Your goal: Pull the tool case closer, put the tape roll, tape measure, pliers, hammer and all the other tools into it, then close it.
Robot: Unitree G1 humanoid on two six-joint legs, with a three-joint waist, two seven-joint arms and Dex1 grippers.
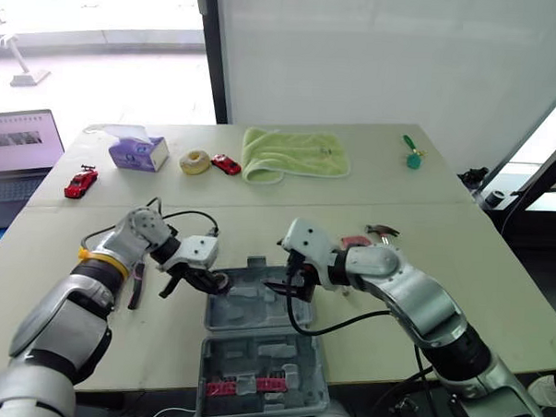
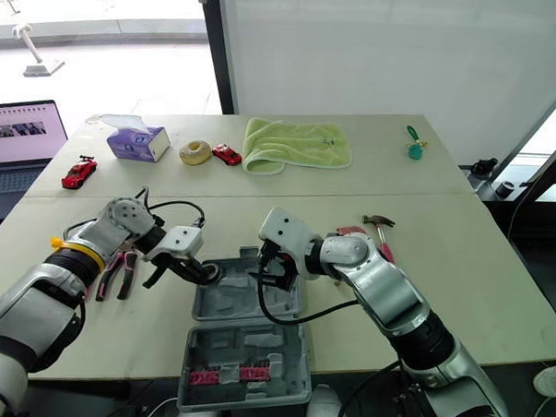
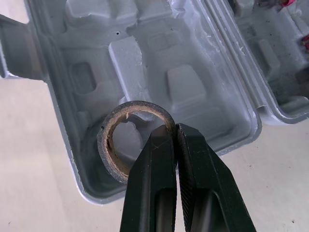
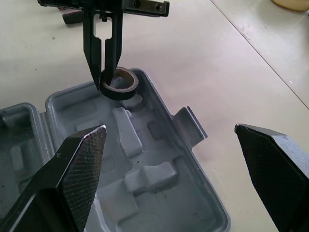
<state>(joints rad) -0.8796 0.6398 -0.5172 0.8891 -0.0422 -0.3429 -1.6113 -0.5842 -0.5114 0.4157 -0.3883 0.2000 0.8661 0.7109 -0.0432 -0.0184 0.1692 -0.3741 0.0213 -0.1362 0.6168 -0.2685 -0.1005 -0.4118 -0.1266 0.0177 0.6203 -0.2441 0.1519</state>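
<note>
The grey tool case [image 1: 255,316] lies open at the table's near edge, with red bits in its near half. My left gripper [image 3: 175,128] is shut on the wall of a dark tape roll [image 3: 126,145] and holds it just over the left corner of the case's far half [image 4: 145,159]. My right gripper [image 4: 169,129] hangs open above the same half from the right, with nothing between its fingers. Red-handled pliers [image 2: 118,268] lie on the table left of the case. The hammer [image 2: 381,233] lies just beyond my right arm.
At the back of the table are a green towel [image 1: 294,154], a tissue box [image 1: 137,152], a yellow toy doughnut [image 1: 195,161], two red toy cars [image 1: 226,164] [image 1: 80,182] and a small green object [image 1: 412,157]. A laptop [image 1: 17,156] stands off the left edge.
</note>
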